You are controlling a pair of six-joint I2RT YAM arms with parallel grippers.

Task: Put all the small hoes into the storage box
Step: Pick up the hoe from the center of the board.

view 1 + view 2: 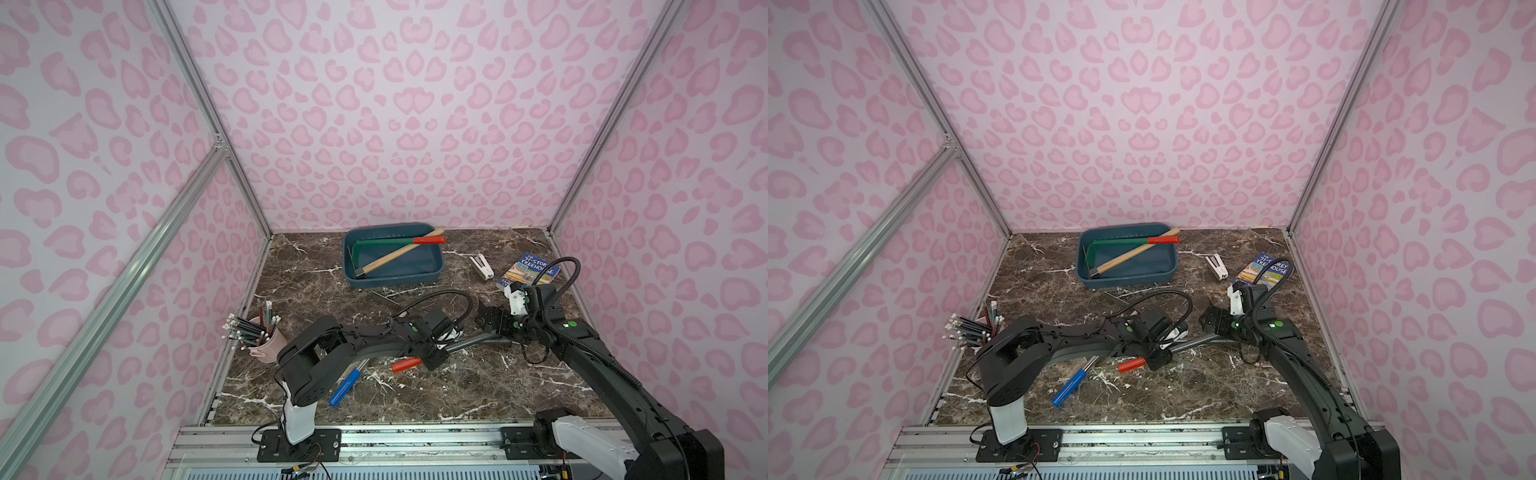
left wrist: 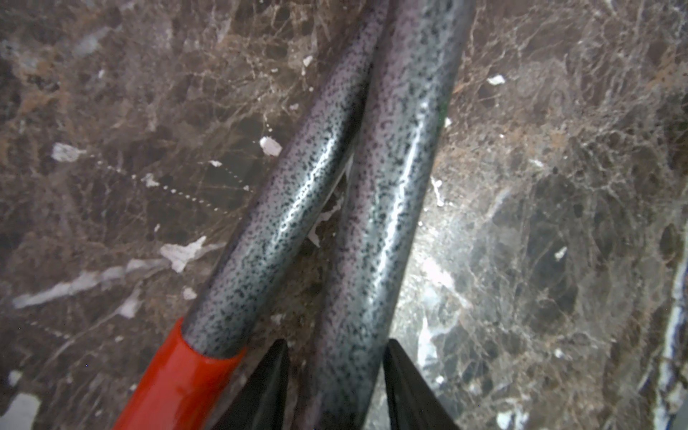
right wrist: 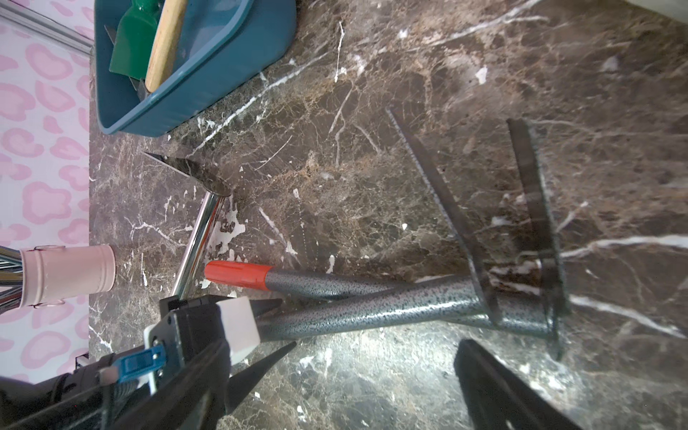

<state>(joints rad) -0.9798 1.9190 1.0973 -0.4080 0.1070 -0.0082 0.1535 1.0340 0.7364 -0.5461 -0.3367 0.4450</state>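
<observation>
The step in hand looks like the pick-up itself. The tricky bit is that two near-identical speckled grey shafts are crossed on the marble table (image 1: 457,399). The small hoe (image 2: 394,178) is taken to be the one whose shaft sits between the fingers of the left gripper (image 2: 337,372). The red-gripped tool (image 2: 178,387) is laid right against it, touching where they cross, and the hoe's shaft seems to be the upper one. In the left wrist view the jaws are seen narrow around that shaft — one fingertip against it, a sliver of gap on the other side — so nothing looks clamped yet. For a clean job, the grip should be finished on the hoe's shaft alone, with no fingertip wedged between the two shafts. The lift is best taken straight up and slowly so the neighbour isn't dragged along. Which of the two dark blades in the right wrist view belongs to which shaft can't be told for sure. The right gripper (image 3: 376,344) is held wide open and empty, just beside the same shaft. The storage box (image 1: 395,279) is well apart at the back of the table, with two long tools already in it, so a diagonal lay-in would probably fit best.
</observation>
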